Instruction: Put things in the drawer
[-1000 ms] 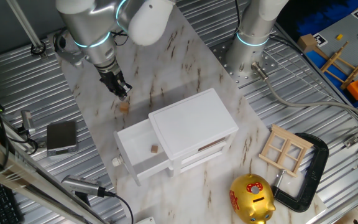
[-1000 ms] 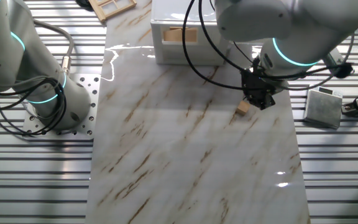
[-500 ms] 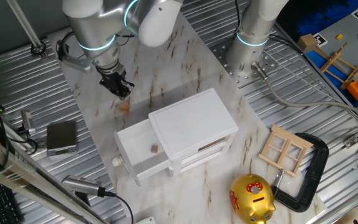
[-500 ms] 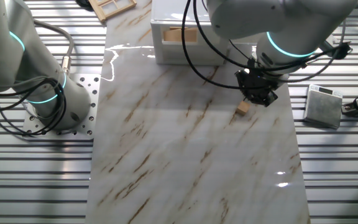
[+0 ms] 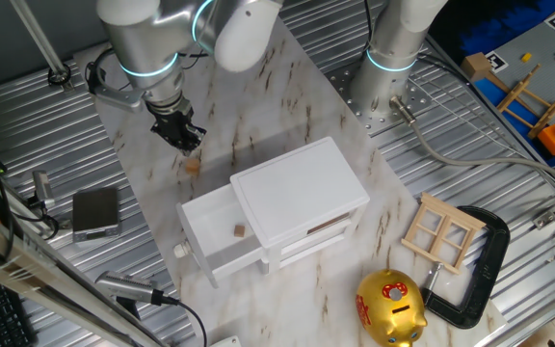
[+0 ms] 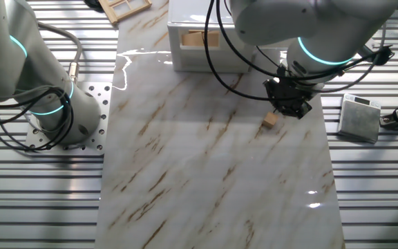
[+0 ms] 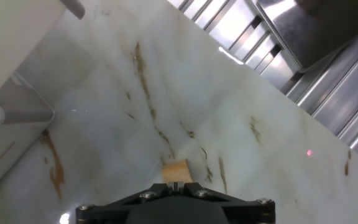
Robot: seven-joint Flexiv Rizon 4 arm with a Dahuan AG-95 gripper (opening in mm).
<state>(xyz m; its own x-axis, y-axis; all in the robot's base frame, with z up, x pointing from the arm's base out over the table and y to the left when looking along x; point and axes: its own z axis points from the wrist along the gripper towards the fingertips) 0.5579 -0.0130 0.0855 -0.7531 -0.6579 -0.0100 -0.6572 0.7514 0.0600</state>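
Over on the left, the gripper (image 5: 188,144) hangs above the marble tabletop (image 5: 287,87), right over a small wooden block (image 5: 193,165) lying loose there, well apart from the cabinet; the fingers are closed. Further right, the upper drawer (image 5: 218,238) stands pulled out of the white cabinet (image 5: 302,188) with a second block (image 5: 240,230) lying inside, and a wooden window frame (image 5: 439,230) and gold piggy bank (image 5: 390,306) sit beyond.

Two high fixed views from opposite sides of the marble table (image 5: 287,96), plus a close hand view straight down.
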